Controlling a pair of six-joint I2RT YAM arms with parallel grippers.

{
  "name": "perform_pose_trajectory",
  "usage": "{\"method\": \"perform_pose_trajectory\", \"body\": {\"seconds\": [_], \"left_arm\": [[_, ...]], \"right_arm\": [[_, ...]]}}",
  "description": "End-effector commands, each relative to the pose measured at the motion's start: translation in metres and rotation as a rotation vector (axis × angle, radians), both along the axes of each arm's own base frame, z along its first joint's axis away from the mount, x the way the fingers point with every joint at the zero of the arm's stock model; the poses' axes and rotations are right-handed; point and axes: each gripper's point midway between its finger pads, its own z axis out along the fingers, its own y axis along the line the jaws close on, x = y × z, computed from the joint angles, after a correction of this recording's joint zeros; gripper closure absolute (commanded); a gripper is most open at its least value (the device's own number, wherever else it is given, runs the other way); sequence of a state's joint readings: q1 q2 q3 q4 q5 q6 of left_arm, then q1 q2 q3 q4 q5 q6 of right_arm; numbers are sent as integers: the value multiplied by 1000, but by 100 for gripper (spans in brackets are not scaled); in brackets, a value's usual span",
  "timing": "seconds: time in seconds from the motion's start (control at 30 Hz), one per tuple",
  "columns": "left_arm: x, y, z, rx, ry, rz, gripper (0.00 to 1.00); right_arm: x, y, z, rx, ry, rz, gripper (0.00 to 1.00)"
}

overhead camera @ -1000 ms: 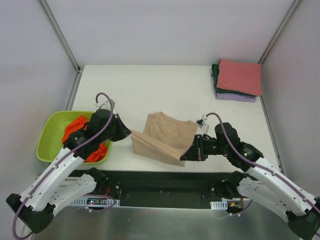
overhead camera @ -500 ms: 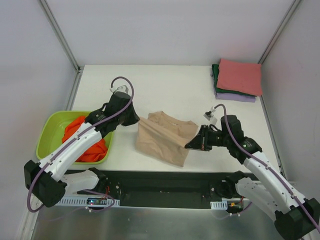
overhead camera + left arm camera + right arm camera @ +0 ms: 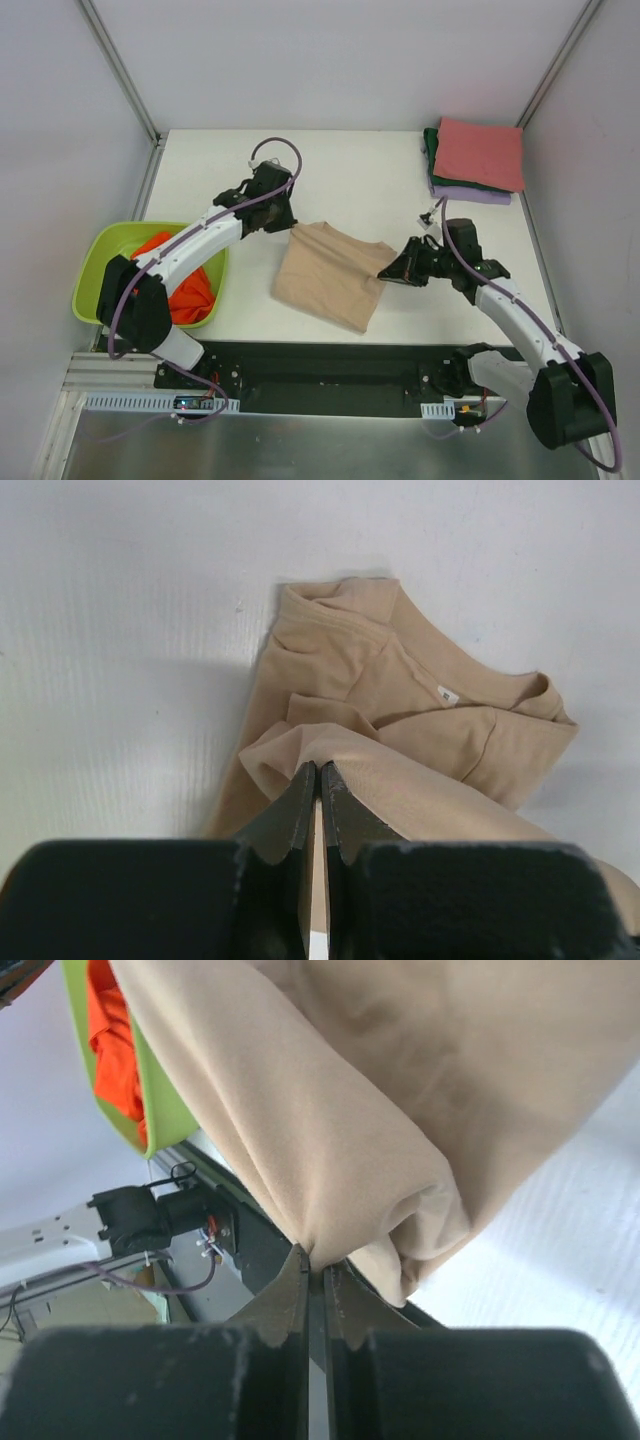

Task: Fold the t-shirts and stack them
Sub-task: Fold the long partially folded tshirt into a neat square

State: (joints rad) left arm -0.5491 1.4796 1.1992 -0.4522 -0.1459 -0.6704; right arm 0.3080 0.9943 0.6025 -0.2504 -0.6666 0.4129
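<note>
beige t-shirt (image 3: pixel 328 282) soft matt cloth (smooth, fine), basin (image 3: pixel 92 268) smooth plastic, table (image 3: pixel 340 170) matt w/ ribbing, fingers (image 3: pixel 290 818) matt blk

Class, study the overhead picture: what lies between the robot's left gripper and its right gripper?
The beige t-shirt spans that stretch in the top view; the left gripper and right gripper each pinch an edge of it.

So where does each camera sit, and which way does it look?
Top: above and behind, looking down on the table; both arms show.
Left wrist: on that arm, looking along the shut left end effector at the beige t-shirt.
Right wrist: likewise; the shut right end effector pinches that shirt, green basin beyond.
All share the shirt.
</note>
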Motion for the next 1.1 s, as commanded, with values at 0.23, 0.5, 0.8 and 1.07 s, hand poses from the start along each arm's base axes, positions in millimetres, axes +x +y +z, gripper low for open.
{"method": "perform_pose_trajectory", "body": {"seconds": [0.23,0.5,0.8,1.07], "left_arm": [[63,6,-24,77,12,37,100],[89,-7,-48,58,69,-2,93],[87,-19,-26,-1,42,-75,8],[29,-39,-5,-198,38,-228,1]], "right_arm": [[56,-20,-28,-99,9,-82,96],[85,-32,-46,-133,46,-143,84],[103,-30,-23,-115,-28,-131,14],[53,0,10,-39,-161,22,4]]}}
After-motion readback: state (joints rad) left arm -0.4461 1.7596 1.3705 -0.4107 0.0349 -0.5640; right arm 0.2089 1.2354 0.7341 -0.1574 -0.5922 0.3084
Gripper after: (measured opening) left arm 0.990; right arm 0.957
